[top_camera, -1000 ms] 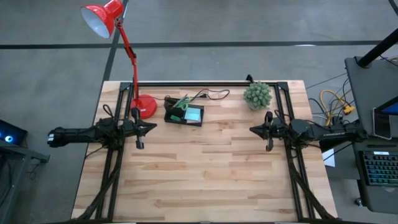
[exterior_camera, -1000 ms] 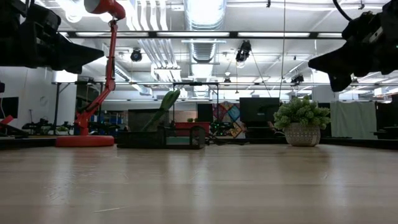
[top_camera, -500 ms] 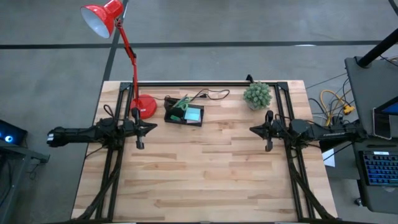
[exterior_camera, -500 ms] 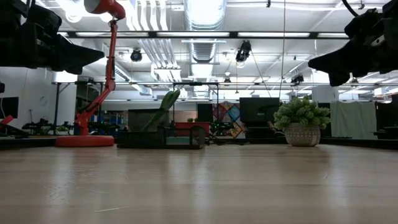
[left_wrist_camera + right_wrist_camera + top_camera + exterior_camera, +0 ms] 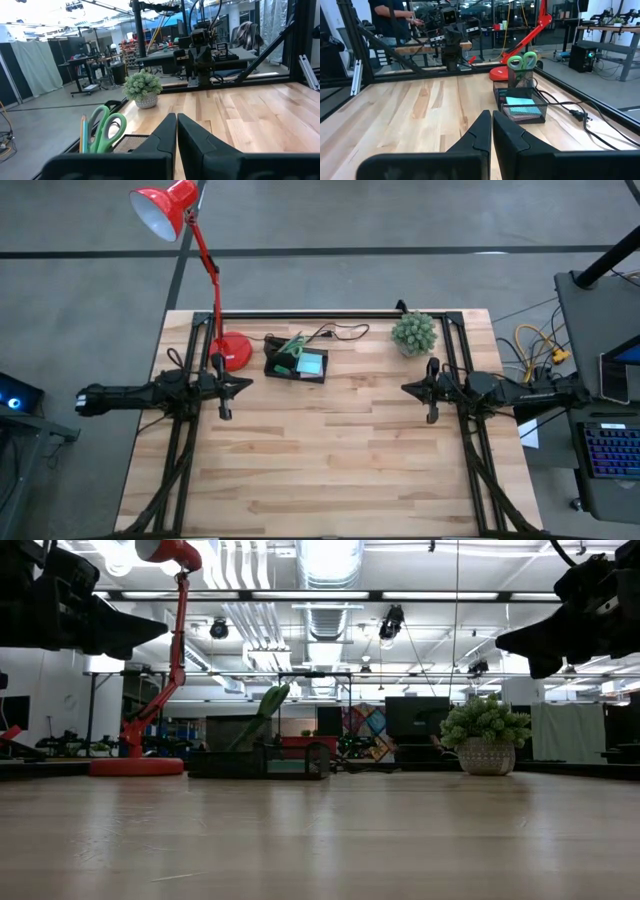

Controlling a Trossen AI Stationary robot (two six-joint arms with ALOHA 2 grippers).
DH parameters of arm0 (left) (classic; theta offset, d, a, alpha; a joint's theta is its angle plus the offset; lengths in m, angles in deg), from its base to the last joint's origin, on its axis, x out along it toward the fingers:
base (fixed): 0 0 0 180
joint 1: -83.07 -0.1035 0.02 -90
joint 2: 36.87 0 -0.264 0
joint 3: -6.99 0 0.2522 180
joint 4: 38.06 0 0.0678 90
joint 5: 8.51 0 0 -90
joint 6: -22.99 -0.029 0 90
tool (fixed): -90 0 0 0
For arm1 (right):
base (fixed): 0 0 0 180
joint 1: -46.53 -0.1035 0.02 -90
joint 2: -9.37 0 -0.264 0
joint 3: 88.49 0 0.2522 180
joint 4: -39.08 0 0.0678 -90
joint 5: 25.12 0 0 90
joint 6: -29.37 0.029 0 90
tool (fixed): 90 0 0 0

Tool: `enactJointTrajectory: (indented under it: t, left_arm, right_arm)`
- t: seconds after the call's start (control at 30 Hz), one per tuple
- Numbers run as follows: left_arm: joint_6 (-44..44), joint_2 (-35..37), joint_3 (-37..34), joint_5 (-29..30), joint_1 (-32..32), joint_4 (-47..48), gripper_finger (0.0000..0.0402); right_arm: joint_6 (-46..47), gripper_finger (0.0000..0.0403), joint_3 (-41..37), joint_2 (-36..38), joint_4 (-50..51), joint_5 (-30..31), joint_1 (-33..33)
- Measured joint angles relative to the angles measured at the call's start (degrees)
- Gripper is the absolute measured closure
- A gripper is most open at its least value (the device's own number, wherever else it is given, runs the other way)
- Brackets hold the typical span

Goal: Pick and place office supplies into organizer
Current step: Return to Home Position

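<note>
Jaws on the left gripper [image 5: 176, 116] and right gripper [image 5: 491, 114] are closed tight, holding nothing. Both wait at the table's [image 5: 330, 460] sides, since the scissors [image 5: 522, 61] and teal sticky notes [image 5: 520, 101] sit inside the organizer [image 5: 522, 118].

In the low view the left arm [image 5: 70, 615] and the right arm [image 5: 580, 610] are cut by the upper corners, and their closed fingers are in the picture. The organizer [image 5: 262, 760] stands far on the table, side-on. Its walls hide what lies inside, and only the scissors [image 5: 268, 705] rise above it. From above, the green things in its tall part are too small to tell apart. In the left wrist view the left gripper [image 5: 176, 117] covers most of the organizer, the scissor blades and the lower pencil [image 5: 83, 132]. In the right wrist view the lamp [image 5: 520, 45] loses its head at the top edge, and so does a person [image 5: 387, 20] beyond the far left side.
</note>
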Motion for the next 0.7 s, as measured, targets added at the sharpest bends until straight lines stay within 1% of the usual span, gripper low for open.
enactJointTrajectory:
  t: [0.7]
  left_arm:
    - [0.0, -0.52, -0.04, 0.0, 0.0, -0.02, 0.0402]
  right_arm:
    - [0.0, 0.0394, 0.0, 0.0, 0.02, 0.0, 0.0]
